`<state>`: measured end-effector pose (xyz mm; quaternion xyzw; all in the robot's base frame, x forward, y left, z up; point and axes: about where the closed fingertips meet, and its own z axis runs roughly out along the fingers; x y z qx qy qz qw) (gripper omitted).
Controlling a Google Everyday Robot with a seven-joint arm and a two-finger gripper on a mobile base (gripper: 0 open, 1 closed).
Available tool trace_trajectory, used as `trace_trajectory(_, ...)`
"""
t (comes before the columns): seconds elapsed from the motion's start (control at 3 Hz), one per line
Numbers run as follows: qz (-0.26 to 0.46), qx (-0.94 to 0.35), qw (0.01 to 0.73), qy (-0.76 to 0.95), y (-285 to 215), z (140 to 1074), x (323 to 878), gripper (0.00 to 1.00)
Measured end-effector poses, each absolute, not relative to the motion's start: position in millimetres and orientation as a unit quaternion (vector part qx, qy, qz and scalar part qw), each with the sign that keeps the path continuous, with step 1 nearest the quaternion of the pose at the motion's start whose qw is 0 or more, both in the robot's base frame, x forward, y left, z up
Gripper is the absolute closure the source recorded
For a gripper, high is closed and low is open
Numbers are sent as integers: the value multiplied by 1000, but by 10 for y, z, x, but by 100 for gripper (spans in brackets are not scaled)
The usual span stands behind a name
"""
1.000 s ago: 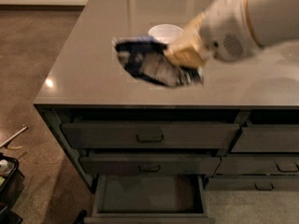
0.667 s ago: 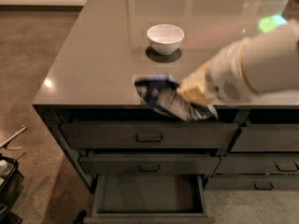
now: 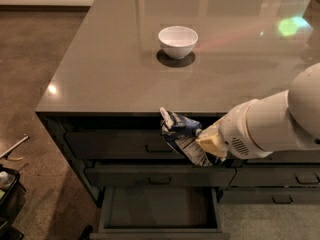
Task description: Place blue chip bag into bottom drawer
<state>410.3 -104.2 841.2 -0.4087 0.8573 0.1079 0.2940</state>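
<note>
Camera view: end effector point(image 3: 204, 143) grasping blue chip bag point(image 3: 179, 133), held in air just off near edge of surface point(image 3: 100, 79), above open bottom drawer point(image 3: 160, 208). Far behind: white bowl point(image 3: 177, 40). Step: transport. Next probably: lower, shift slightly left over drawer, release.

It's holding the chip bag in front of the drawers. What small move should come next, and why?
Probably lower it, drifting slightly left. The gripper, in front of the upper drawers, is shut on the blue chip bag, and the bottom drawer stands open below and a little left of it.
</note>
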Motion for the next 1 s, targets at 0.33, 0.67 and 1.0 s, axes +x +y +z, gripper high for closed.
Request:
trace_trajectory(0.33,108,-409,295,857,-1038,8426,4107,100)
trace_trajectory(0.67,131,-383,270,874,-1071,8108,3970,100)
trace_trajectory(1.0,159,-315,207,913,-1243,7413,3659,100)
